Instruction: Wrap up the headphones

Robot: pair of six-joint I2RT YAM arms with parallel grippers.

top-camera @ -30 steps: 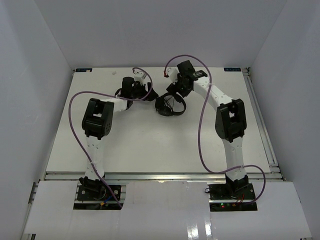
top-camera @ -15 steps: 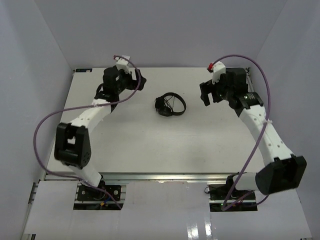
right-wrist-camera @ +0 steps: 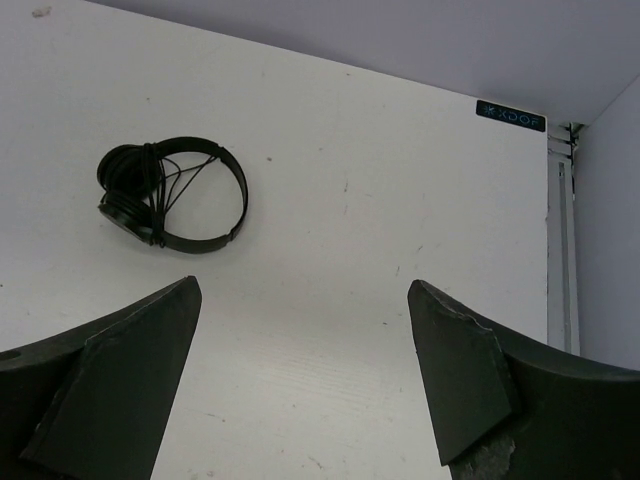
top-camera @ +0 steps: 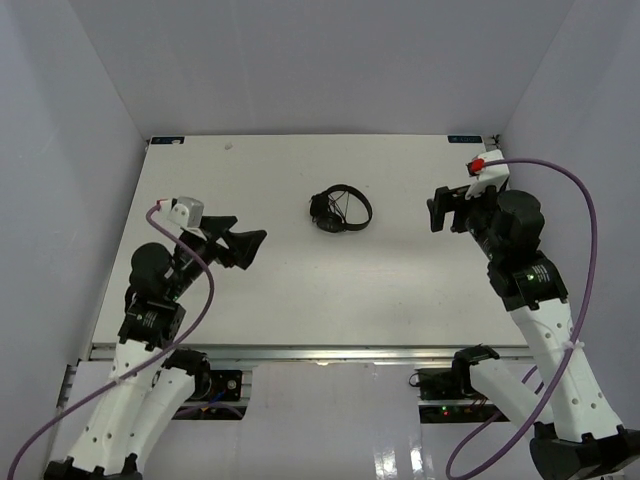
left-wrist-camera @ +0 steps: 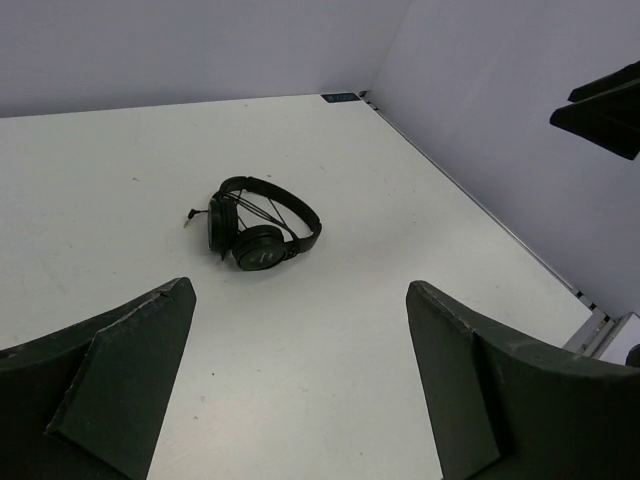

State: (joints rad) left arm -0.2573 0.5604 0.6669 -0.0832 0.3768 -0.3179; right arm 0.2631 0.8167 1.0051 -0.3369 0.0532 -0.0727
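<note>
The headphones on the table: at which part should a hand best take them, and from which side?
Probably the thin headband, from above on the side towards the right hand. The headphones lie flat, the bare arc points that way, and the earpads sit bunched at the other end.

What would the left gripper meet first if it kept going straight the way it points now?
Likely the grey wall beyond the table, passing above the small black on-ear headphones: the open left gripper points roughly level and they lie well below its line. Depth is unclear.
</note>
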